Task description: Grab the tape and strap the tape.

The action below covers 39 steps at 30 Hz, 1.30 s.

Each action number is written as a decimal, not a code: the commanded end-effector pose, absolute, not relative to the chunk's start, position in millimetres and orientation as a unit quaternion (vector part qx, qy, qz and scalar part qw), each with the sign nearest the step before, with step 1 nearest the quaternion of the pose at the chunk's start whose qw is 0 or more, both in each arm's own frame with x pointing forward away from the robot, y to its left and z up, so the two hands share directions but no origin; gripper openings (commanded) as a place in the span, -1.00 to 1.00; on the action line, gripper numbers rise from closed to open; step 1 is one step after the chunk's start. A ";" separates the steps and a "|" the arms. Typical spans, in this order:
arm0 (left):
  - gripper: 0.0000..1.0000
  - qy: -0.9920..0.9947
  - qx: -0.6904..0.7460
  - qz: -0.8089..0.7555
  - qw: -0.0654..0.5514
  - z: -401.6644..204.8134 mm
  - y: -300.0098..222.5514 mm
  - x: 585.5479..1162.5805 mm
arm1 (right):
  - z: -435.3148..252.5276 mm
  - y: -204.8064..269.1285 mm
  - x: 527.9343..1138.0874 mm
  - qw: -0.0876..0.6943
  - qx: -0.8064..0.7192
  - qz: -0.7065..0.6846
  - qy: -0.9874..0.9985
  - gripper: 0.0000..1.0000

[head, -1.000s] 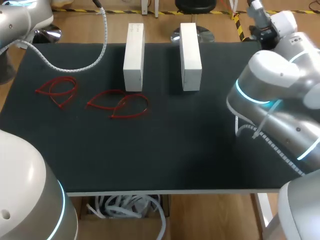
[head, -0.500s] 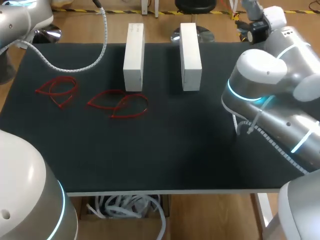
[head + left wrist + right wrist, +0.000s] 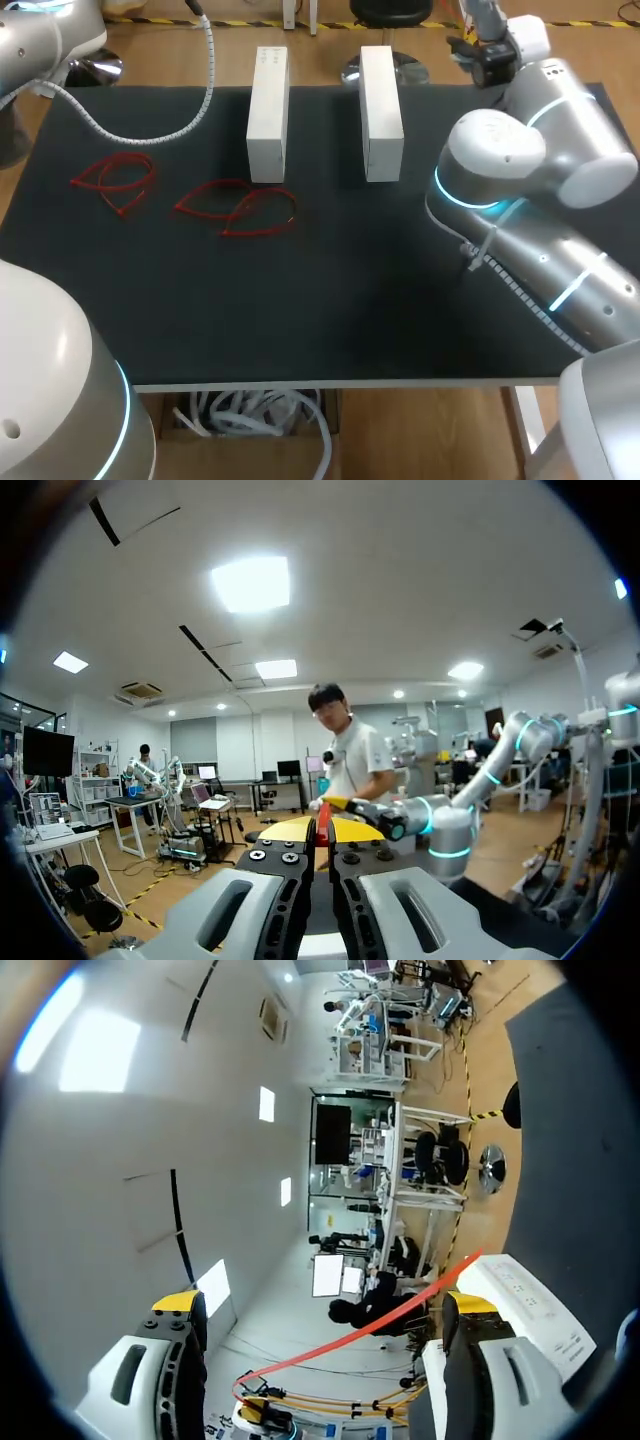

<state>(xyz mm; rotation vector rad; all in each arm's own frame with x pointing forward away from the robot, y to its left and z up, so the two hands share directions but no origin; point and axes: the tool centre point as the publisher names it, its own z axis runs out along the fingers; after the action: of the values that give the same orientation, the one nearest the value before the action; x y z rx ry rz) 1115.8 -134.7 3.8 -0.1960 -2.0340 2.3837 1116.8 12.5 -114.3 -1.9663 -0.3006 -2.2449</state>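
Left gripper [image 3: 322, 831] clamps a red tape strap [image 3: 322, 818]; right gripper [image 3: 324, 1302] stands wide apart, the same red strap [image 3: 370, 1328] crossing between.

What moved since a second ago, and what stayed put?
My right arm swung its elbow in toward the middle of the table, and its wrist slid left along the far edge. The red ties and the two white boxes stayed put.

Red tape [image 3: 236, 207], white blocks [image 3: 267, 115], black table [image 3: 330, 290], yellow-tipped fingers [image 3: 283, 831].
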 end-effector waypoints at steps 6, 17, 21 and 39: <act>-1.00 -0.648 -0.061 0.759 -0.001 3.8 -135.2 1114.0 | -114.9 16.5 1114.4 0.069 -0.639 -0.761 -0.088 1.00; -1.00 -0.648 -0.061 0.759 -0.001 3.8 -135.2 1114.0 | -115.0 15.5 1111.2 0.062 -0.635 -0.766 -0.077 1.00; -1.00 -0.648 -0.061 0.759 -0.001 3.8 -135.2 1114.0 | -116.6 12.8 1111.7 0.055 -0.639 -0.764 -0.073 1.00; -1.00 -0.648 -0.061 0.759 -0.001 3.8 -135.2 1114.0 | -112.4 8.6 1112.8 0.050 -0.643 -0.761 -0.071 -0.27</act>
<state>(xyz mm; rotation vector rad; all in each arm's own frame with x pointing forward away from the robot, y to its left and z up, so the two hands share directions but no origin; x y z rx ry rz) 1115.8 -134.7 3.8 -0.1961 -2.0339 2.3837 1113.6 8.2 -116.6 -1.9488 -0.2125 -2.3237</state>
